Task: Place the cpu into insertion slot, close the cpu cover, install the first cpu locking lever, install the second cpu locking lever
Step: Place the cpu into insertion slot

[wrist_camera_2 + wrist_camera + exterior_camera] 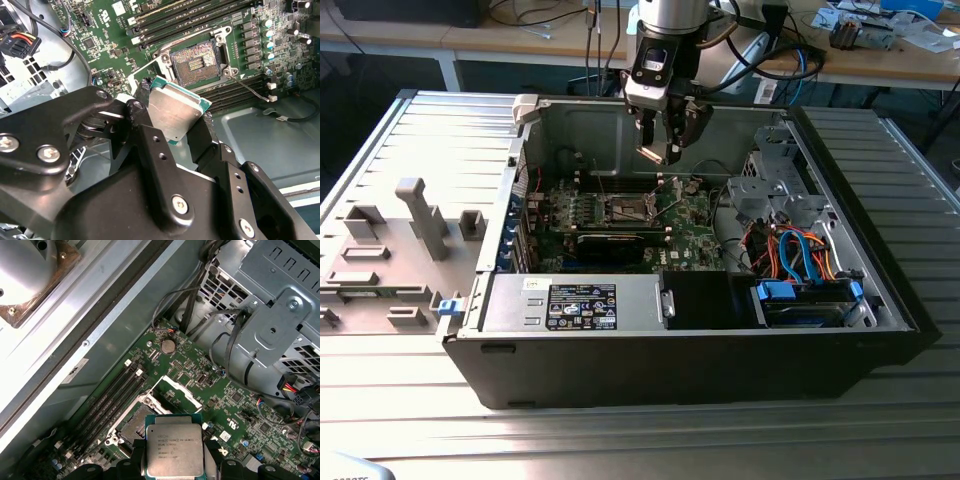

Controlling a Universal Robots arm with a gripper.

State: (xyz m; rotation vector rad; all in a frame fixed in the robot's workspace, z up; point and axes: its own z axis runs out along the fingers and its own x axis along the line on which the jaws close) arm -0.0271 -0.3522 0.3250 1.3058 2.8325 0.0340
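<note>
Above the motherboard (692,214) of an open computer case (720,372), the gripper (660,150) pinches the cpu (175,112) by its edges, held clear of the bare slot (196,62). With the cover (183,391) standing open, all four steps appear undone. Printed lines mark the cpu's top; a label (582,306) fronts the power supply (510,300).

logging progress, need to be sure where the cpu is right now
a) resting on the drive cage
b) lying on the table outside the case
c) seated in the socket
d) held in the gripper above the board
d: the cpu is clamped in the gripper above the green board, and the insertion slot lies bare with its contacts exposed.
</note>
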